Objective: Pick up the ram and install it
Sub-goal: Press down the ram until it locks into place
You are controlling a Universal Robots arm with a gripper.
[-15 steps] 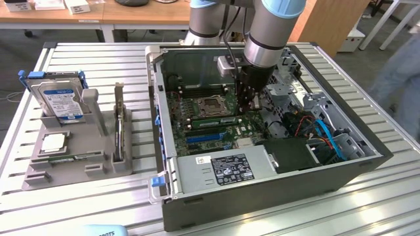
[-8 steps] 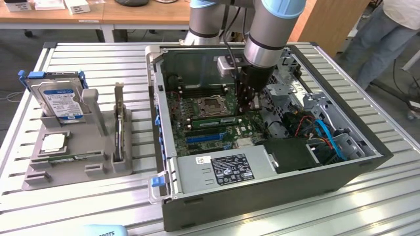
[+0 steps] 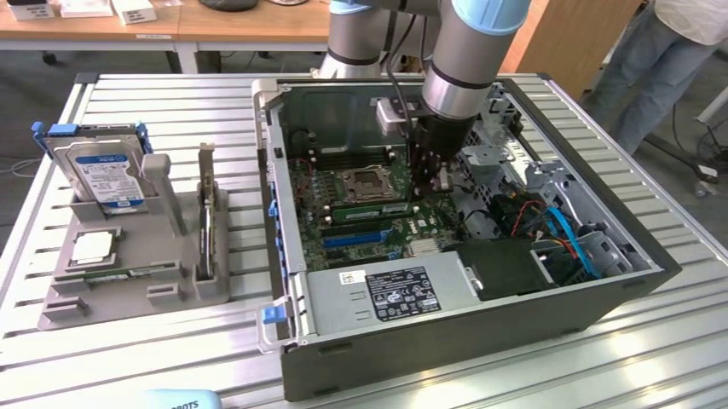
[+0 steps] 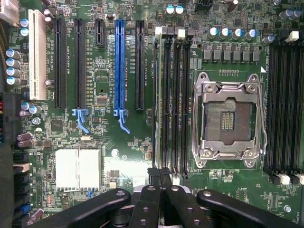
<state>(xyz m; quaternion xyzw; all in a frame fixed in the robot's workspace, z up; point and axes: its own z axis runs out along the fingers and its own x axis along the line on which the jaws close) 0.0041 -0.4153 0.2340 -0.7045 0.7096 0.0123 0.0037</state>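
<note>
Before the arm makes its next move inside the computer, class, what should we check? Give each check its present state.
1. Gripper shut: ok, closed tips at the end of the ram stick.
2. Stick running in line with the memory slots: ok.
3. Stick pressed fully home: cannot tell.
4. Processor socket apart from the gripper: ok, it lies beside the slots, empty.
5. Person away from the arm: ok, standing off at the exterior view's right.
</note>
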